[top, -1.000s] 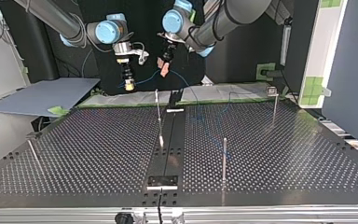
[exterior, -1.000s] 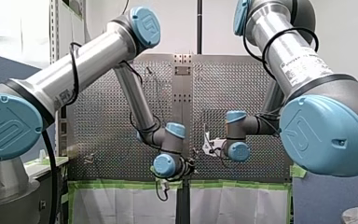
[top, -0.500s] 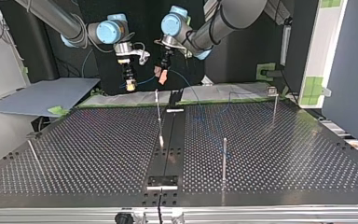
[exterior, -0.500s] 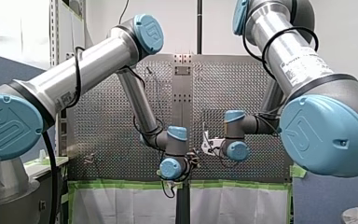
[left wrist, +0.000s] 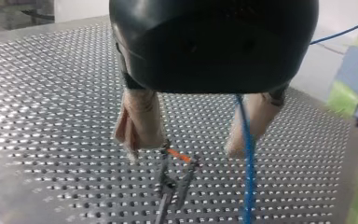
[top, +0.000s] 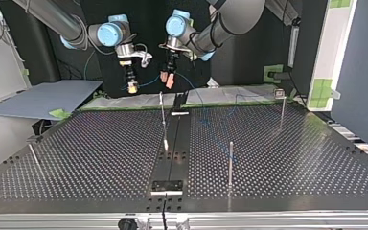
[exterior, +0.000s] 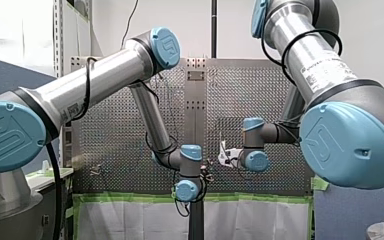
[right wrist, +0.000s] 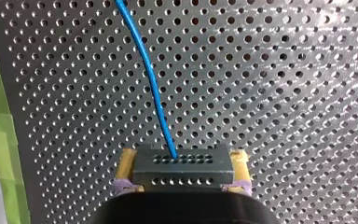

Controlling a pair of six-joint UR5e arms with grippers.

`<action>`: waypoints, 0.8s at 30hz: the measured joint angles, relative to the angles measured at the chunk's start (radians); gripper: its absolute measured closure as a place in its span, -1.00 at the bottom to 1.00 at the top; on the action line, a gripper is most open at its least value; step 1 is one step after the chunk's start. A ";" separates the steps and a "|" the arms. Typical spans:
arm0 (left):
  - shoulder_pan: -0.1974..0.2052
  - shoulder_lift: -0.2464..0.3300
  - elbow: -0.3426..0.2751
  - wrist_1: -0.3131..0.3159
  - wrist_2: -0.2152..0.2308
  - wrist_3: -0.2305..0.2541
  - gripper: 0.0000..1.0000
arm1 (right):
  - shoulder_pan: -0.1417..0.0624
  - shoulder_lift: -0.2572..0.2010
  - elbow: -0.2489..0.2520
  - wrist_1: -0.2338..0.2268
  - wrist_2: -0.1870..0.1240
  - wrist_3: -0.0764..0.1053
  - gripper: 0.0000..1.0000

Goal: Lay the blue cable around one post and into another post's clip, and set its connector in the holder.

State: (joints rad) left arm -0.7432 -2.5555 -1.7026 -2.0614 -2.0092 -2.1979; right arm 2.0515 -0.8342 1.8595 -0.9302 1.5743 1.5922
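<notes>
Above the far edge of the upright board, as the top view shows it, both grippers hang close to each other and do not touch. My right gripper [right wrist: 182,159] pinches the grey connector [right wrist: 182,171] between its yellow pads [right wrist: 127,164]. The blue cable [right wrist: 150,84] leaves the connector's face and runs ahead over the upright board's holes. My left gripper [left wrist: 185,147] has its beige pads [left wrist: 140,119] spread apart, and they hold nothing. The cable passes down just beside one of these pads; whether it touches the pad I cannot tell. In front of the left gripper, between the pads, stands a post [left wrist: 164,205] with a metal clip [left wrist: 170,179] that carries a small orange part on top. The cable runs beside this clip, not inside it.
</notes>
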 joint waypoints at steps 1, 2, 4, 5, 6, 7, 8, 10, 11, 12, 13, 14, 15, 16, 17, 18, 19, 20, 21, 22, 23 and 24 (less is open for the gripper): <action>-0.001 0.000 0.000 0.007 -0.007 0.002 -0.11 | -0.003 0.000 0.000 0.000 0.000 -0.001 1.00; -0.001 0.000 0.000 0.018 -0.015 0.004 0.44 | -0.005 0.000 0.000 0.000 0.000 -0.002 1.00; -0.003 0.000 0.000 0.033 -0.022 0.010 0.83 | -0.011 0.000 0.000 0.000 0.000 -0.003 1.00; -0.003 0.000 0.000 0.042 -0.025 0.016 0.83 | -0.013 0.000 0.000 0.000 0.000 -0.003 1.00; -0.004 0.000 0.001 0.050 -0.026 0.021 0.83 | -0.014 0.000 -0.001 -0.001 0.000 -0.004 1.00; -0.004 0.000 0.001 0.057 -0.027 0.026 1.00 | -0.017 0.000 -0.001 -0.001 0.000 -0.004 1.00; -0.005 0.000 0.001 0.066 -0.025 0.033 1.00 | -0.018 0.000 -0.001 -0.001 0.000 -0.004 1.00; -0.006 -0.001 0.001 0.075 -0.019 0.045 1.00 | -0.021 0.000 -0.001 -0.003 0.000 -0.004 1.00; -0.007 -0.001 0.001 0.077 -0.012 0.053 1.00 | -0.022 0.000 -0.001 -0.004 0.000 -0.004 1.00; -0.008 -0.001 0.001 0.077 -0.008 0.060 1.00 | -0.022 0.000 -0.002 -0.006 0.000 -0.004 1.00; -0.009 -0.001 0.000 0.076 -0.006 0.067 1.00 | -0.023 0.000 -0.002 -0.008 0.000 -0.003 1.00; -0.009 -0.001 0.000 0.074 -0.008 0.077 1.00 | -0.023 0.000 -0.003 -0.009 0.000 -0.002 1.00; -0.008 -0.001 0.000 0.072 -0.010 0.085 1.00 | -0.024 0.001 -0.004 -0.011 0.000 -0.001 1.00; -0.007 -0.001 0.000 0.069 -0.014 0.092 1.00 | -0.025 0.001 -0.004 -0.015 -0.001 0.001 1.00; -0.005 -0.001 0.000 0.063 -0.020 0.102 1.00 | -0.027 0.001 -0.005 -0.019 -0.001 0.002 1.00; -0.003 -0.001 0.000 0.060 -0.024 0.109 1.00 | -0.030 0.001 -0.005 -0.023 -0.002 0.005 1.00; -0.002 -0.001 0.000 0.057 -0.027 0.116 1.00 | -0.035 0.001 -0.005 -0.028 -0.005 0.008 1.00; 0.000 -0.001 0.000 0.054 -0.029 0.126 1.00 | -0.038 0.001 -0.005 -0.032 -0.007 0.011 1.00; 0.001 -0.001 0.000 0.054 -0.031 0.133 1.00 | -0.041 0.001 -0.006 -0.036 -0.010 0.013 1.00; 0.002 -0.001 0.001 0.054 -0.032 0.140 1.00 | -0.045 0.002 -0.006 -0.040 -0.016 0.015 1.00; 0.002 -0.001 0.001 0.055 -0.033 0.149 1.00 | -0.048 0.002 -0.006 -0.043 -0.022 0.016 1.00; 0.003 -0.001 0.001 0.057 -0.033 0.156 1.00 | -0.050 0.002 -0.007 -0.044 -0.028 0.017 1.00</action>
State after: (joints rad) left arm -0.7404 -2.5566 -1.7013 -2.0043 -2.0420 -2.0417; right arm 2.0014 -0.8318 1.8528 -0.9743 1.5467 1.6090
